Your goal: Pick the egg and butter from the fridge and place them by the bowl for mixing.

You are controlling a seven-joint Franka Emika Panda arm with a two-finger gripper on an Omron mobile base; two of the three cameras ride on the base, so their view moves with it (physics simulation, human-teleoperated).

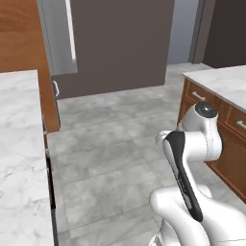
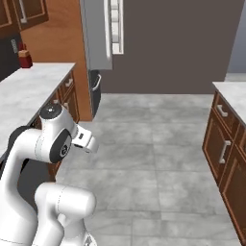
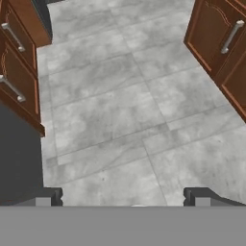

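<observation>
The fridge (image 2: 98, 38) stands ahead at the far left, beyond the marble worktop (image 2: 29, 91). My fingers (image 3: 50, 197) are spread fully apart, grasping nothing, aimed down at the grey tiled floor (image 3: 115, 115) between wooden cabinets (image 3: 216, 38).

Kitchen: marble counters (image 1: 19, 144), wooden cabinets (image 2: 223, 144) with metal handles, grey steel fridge (image 2: 98, 36), grey tiled floor (image 3: 115, 105).
</observation>
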